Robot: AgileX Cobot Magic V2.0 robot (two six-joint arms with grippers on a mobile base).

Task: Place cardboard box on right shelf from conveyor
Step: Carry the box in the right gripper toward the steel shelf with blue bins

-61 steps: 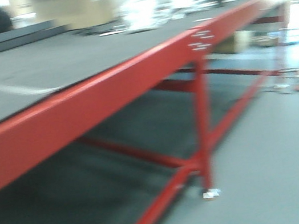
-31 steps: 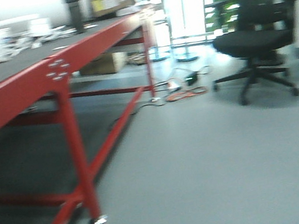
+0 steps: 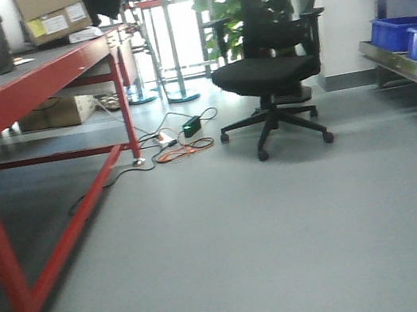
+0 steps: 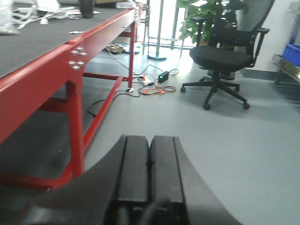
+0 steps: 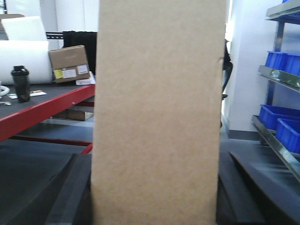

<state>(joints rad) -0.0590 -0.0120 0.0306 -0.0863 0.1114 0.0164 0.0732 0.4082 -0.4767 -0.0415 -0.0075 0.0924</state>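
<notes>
Right wrist view: right hand (image 5: 154, 187) clamps the cardboard box (image 5: 157, 112), upright, filling the frame. Left hand (image 4: 150, 159) is clenched, empty. Looks like the carry step; next needs squaring up to the right shelf (image 3: 411, 70) and clearing the blue bins (image 3: 396, 30). Labelled carton (image 5: 69, 63) on the desk (image 5: 47, 111): stickers unreadable.

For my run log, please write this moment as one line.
right gripper: shut on box | left gripper: shut, empty | shelf: at right, holds blue bins

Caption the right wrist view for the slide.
Right gripper holding a plain cardboard box, red table and shelf with blue bins behind.
</notes>
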